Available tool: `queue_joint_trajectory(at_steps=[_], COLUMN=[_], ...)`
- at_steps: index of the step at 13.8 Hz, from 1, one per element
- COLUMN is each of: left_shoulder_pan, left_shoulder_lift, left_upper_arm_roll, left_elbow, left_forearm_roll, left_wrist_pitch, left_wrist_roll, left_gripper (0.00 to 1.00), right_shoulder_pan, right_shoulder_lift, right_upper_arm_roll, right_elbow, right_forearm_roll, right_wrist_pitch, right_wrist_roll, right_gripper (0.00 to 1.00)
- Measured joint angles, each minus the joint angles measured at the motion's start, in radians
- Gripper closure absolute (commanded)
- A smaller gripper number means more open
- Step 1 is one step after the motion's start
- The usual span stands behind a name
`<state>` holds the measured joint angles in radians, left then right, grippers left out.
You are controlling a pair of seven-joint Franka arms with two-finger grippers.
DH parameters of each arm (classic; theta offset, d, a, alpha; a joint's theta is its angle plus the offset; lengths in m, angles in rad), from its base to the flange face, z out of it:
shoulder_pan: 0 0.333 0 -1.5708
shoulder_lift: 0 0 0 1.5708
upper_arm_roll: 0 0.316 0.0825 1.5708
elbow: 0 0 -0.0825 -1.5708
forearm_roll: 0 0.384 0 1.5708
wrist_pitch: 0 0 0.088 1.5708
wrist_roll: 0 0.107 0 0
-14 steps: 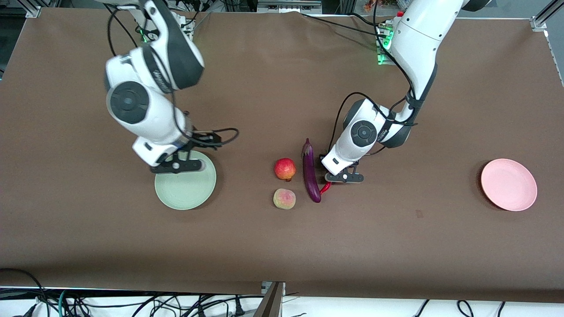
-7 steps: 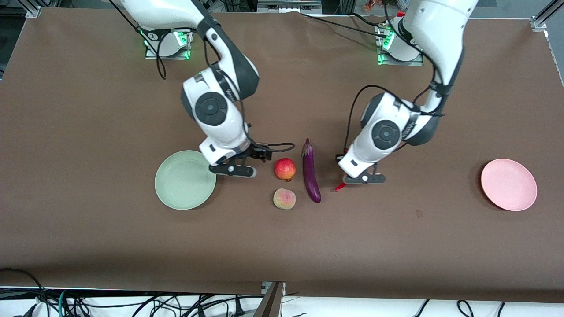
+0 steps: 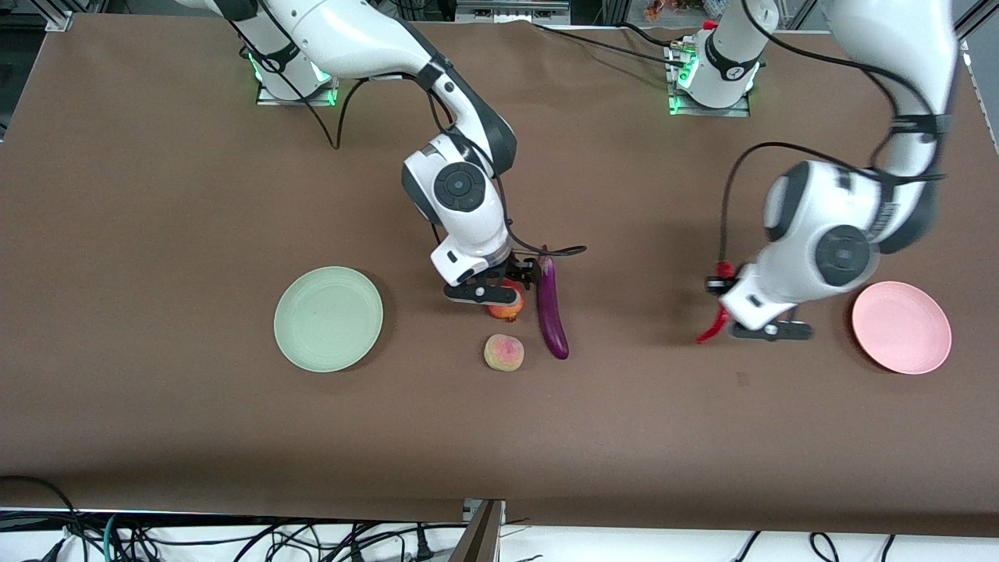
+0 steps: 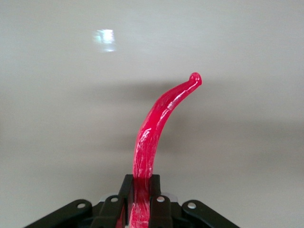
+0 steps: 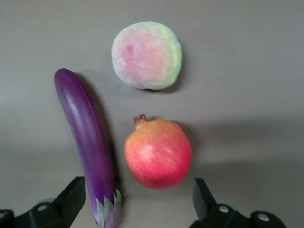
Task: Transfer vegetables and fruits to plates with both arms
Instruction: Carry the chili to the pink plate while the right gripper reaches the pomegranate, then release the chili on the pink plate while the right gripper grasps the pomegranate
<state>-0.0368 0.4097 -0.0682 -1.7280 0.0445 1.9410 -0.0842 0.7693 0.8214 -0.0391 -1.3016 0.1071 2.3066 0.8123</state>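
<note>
- The chili pepper (image 4: 154, 137) is held clamped between the closed jaws of the left gripper (image 3: 769, 331), which is carried in the air over bare bench (image 3: 156, 195) just beside the pink plate (image 3: 901, 328).
- In the left wrist view the pepper is seen gripped at one end, with its curved length sticking straight out from the jaws and its hooked tip free.
- The relation that matters for the left arm is judged to be this: the pink plate lies toward the left arm's end of the bench from the gripper, so only a short sideways carry is needed before the pepper can be let go.
- The right gripper (image 3: 499, 293) is held low over the pomegranate (image 5: 158, 153) with its jaws spread wide and nothing in them.
- In the right wrist view the pomegranate is seen between the two open fingers (image 5: 71, 197), with its crown pointing toward the peach (image 5: 147, 55).
- The eggplant (image 5: 85, 147) lies just beside the pomegranate, its long axis running from near the front camera to away from it, and its stem end is close to one finger.
- The peach sits nearer the front camera than the pomegranate.
- The green plate (image 3: 328, 318) is left bare, toward the right arm's end of the bench, well apart from the fruit.
- A brush against the eggplant is judged the main risk when the right jaws close.
</note>
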Motion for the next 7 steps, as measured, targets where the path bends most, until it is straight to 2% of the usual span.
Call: queue_joint_trajectory(at_steps=[2,4,7], left_shoulder_pan=[0.109,0.212,0.357], left_shoulder_lift=[0.003,0.014,0.057], left_upper_arm_roll=[0.003,0.004,0.005], left_elbow=[0.003,0.005,0.01], left_forearm_roll=[0.058,0.171,0.224], left_wrist_pitch=[-0.003,0.024,0.17], left_wrist_roll=[0.144,0.23,0.453], left_gripper=[1.0,1.0,1.0], right_shoulder_pan=[0.001,0.002,0.005], right_shoulder_lift=[0.037,0.064,0.086], right_upper_arm_roll=[-0.002,-0.002,-0.002], right_elbow=[0.012,0.014,0.018], right_forearm_roll=[-0.03,-0.06,-0.077], right_wrist_pitch=[0.033,0.059,0.091], right_wrist_roll=[0.001,0.001,0.008], right_gripper=[0.0,0.0,0.0])
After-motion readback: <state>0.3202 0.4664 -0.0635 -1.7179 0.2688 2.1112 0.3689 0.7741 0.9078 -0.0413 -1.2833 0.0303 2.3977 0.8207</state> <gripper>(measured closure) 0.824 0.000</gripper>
